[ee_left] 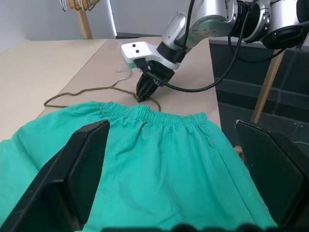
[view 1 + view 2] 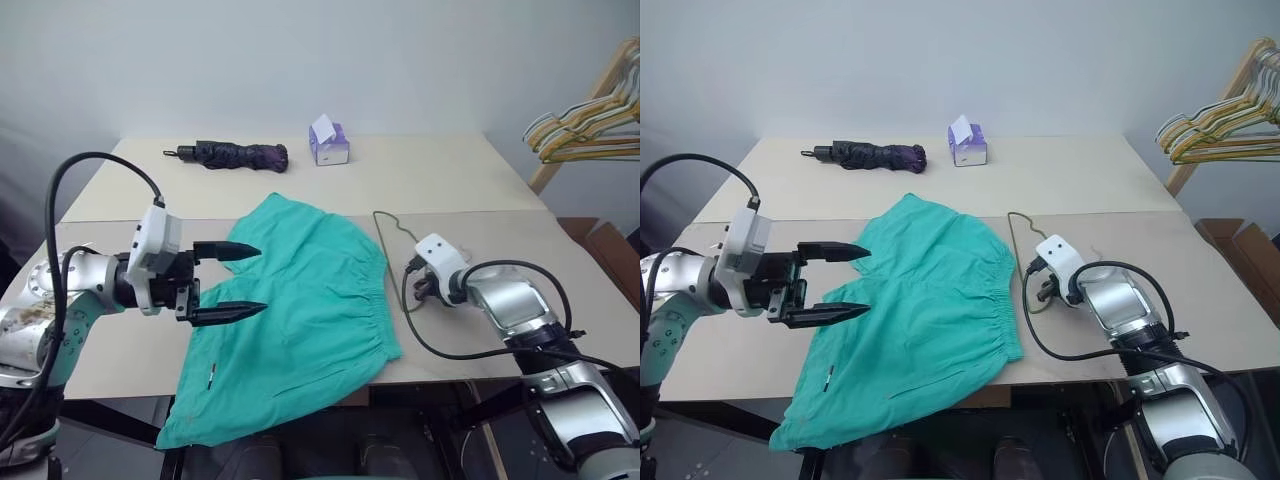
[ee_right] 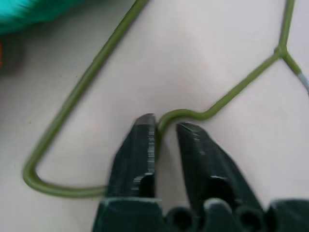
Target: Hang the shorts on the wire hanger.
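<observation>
Shorts (image 2: 290, 320) spread flat on counter (image 2: 450, 180), hem draped over near edge at 6 o'clock. Wire hanger (image 3: 96, 67) at shorts' 3 o'clock, touching waistband. Right end effector (image 3: 164, 128) narrow, still slightly open around hanger wire, likely for lift. Left end effector (image 2: 235, 282) wide, poised above shorts' 9 o'clock side, likely to grab fabric.

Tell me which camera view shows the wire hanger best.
The right wrist view: the wire hanger is close up on the table, its wire between the right gripper fingers. The left wrist view shows it along the shorts waistband; the head views show a thin line.
</observation>
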